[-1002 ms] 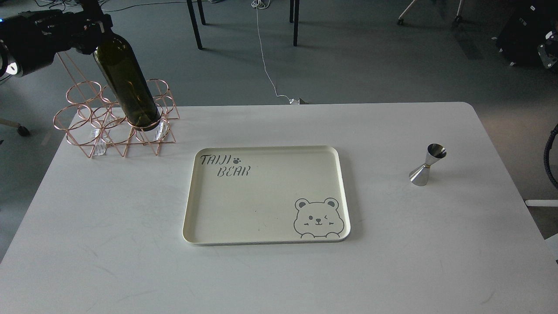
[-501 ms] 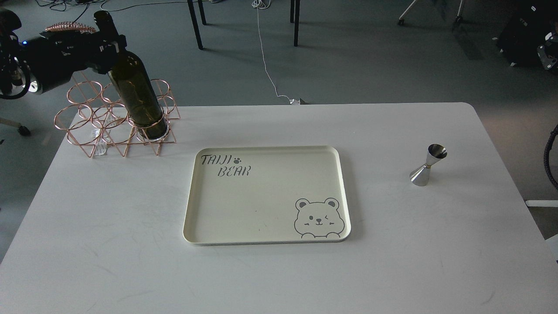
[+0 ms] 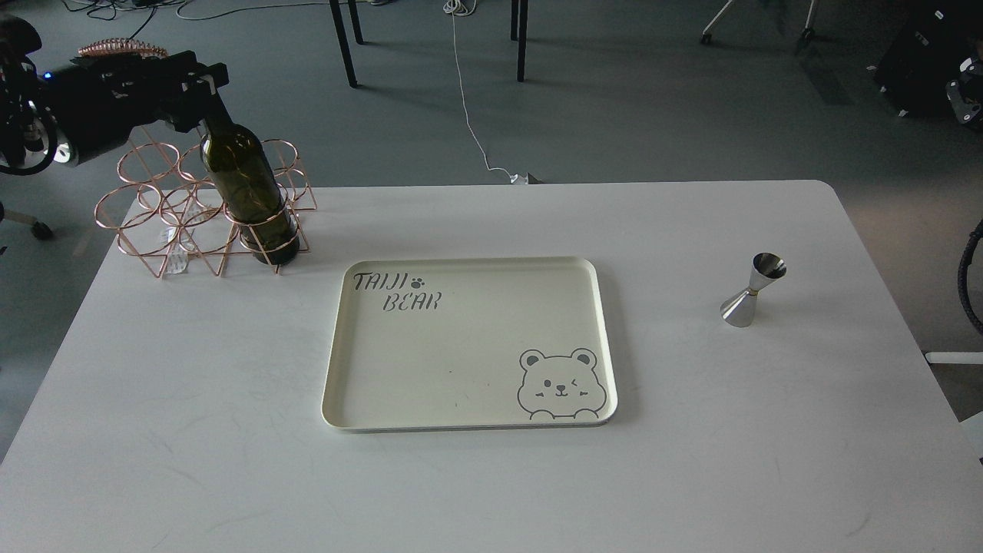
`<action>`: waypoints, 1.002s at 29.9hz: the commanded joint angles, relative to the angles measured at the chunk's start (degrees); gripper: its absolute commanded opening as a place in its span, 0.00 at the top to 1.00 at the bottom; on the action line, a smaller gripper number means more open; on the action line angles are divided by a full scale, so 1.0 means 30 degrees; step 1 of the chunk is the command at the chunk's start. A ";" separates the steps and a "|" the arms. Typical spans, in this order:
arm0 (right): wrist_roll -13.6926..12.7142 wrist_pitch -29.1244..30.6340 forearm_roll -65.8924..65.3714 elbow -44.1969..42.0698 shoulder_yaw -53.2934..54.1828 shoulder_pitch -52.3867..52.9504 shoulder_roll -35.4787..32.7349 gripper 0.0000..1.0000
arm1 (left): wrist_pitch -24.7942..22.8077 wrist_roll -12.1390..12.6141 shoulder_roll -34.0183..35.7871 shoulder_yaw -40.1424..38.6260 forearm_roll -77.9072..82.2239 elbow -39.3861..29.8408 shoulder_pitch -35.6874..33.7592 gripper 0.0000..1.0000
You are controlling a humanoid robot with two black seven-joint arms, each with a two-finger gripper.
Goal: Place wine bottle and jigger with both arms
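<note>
Left gripper (image 3: 201, 84) clamped on wine bottle (image 3: 247, 192) neck, bottle seated in copper wire rack (image 3: 153, 223) left of tray (image 3: 468, 418), jigger (image 3: 753, 291) right of tray

Left tool (image 3: 201, 91) hides the wine bottle (image 3: 247, 192) neck.

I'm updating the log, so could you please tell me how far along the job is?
Nothing looks finished yet. In hand: the left end effector grips the neck of the wine bottle, whose base sits inside a ring of the copper wire rack. Left: the jigger stands untouched on the table, and the tray holds nothing.
</note>
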 commanded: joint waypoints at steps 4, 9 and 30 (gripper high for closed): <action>0.0000 -0.0030 0.0001 0.0001 -0.0022 0.0000 -0.0049 0.02 | -0.0001 -0.0026 0.0293 -0.0399 -0.5004 0.0005 -0.0351 0.06; 0.0000 -0.0030 -0.0057 0.0001 -0.0022 0.0000 -0.0049 0.02 | -0.0059 -0.0086 0.0879 -0.1394 -0.9487 0.0238 -0.0381 0.02; 0.0000 -0.0059 0.0030 -0.2167 0.0681 -0.1287 0.0594 0.01 | -0.6824 -0.0057 0.0999 -0.2216 -3.5096 0.6653 0.2895 0.02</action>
